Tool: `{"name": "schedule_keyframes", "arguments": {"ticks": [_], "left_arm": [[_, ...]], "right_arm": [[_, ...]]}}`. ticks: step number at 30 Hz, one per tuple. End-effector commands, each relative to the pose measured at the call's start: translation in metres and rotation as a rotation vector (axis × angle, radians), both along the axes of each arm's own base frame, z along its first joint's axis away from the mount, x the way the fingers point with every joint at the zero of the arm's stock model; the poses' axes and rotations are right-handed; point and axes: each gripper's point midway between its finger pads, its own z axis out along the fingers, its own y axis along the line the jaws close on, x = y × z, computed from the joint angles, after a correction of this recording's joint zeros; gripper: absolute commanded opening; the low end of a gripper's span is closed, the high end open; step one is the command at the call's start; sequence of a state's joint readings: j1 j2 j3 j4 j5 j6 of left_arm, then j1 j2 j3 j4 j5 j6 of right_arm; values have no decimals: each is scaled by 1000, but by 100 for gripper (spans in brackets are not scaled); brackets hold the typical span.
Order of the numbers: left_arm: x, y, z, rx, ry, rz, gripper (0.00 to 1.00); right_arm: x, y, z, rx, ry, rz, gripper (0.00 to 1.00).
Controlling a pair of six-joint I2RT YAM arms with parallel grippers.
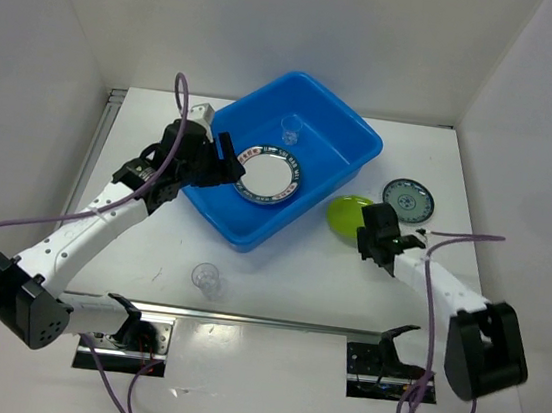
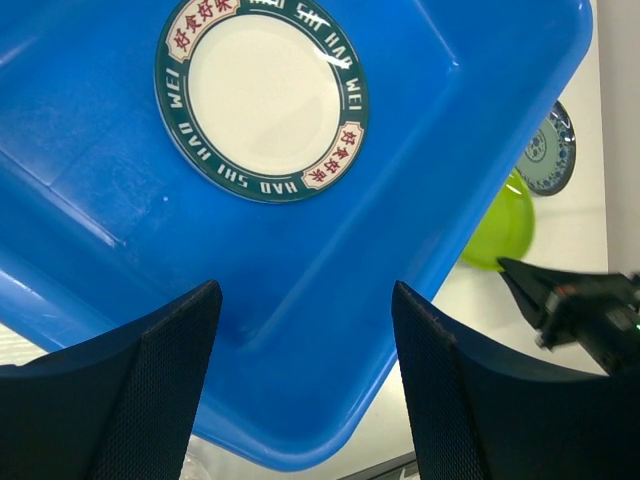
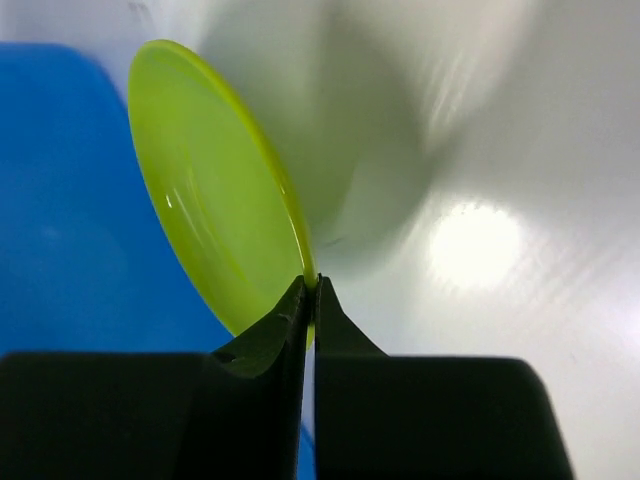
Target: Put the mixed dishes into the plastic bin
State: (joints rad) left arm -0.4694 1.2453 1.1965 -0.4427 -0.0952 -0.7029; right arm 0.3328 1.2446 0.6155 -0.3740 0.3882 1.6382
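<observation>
Between the pinched fingertips of the right gripper (image 3: 310, 287), the lime-green plate (image 3: 215, 190) stands tilted, plastic bin (image 3: 60, 250) at its left; left gripper (image 2: 303, 295) gapes above the bin, teal-rimmed plate (image 2: 262, 95) ahead.

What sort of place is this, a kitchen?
Probably a robot test booth, not a kitchen: plain white walls box in a white table, the left arm and right arm are bolted at its edge, and the blue bin seems a prop.

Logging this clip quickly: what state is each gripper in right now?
Left gripper: open, empty, over the bin.
Right gripper: closed on the green plate, at its rim.
</observation>
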Motion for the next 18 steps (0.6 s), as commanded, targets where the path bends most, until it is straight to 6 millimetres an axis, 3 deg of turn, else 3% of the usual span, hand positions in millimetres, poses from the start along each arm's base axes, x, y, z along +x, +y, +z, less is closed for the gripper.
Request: {"name": "schedule_keyframes", "arguments": {"ticks": [1,2,4,5,8,12,13,15,16,18], "left_arm": [[0,1,14,15,-50,-8,77],[-1,-4,16,5,-56,-27,77],[0,-6,12,5,-44,-35,77],[2,-7,13,5,-44,-35,77],[4,-9,13,5,-44,-35,77],[6,-12,20,-5,-55,-43,78],[6,-12,20,-5,-55,-43,78],[7,-12,24,-2,-66,-48,78],[8,-13,21,2,-58,-48,78],[8,-13,21,2,-58,-48,78]], "right_arm": [[-22,-19,24,-36,-49,-66,1],[-26,-20,42,-15,-108,-78,1],[-42,-29,50,-36,-107,-91,1],[-45,-27,71,-11,-164,-85,1],[-59,-41,101,-31,-198,-109,1],[-64,-59,160,-82,-326,-136,1],[-61,-60,174,-126,-356,-100,1],[-36,-46,222,-127,-483,-34,1],[-16,-32,218,-192,-448,66,1],[14,10,248,-133,-507,225,1]]}}
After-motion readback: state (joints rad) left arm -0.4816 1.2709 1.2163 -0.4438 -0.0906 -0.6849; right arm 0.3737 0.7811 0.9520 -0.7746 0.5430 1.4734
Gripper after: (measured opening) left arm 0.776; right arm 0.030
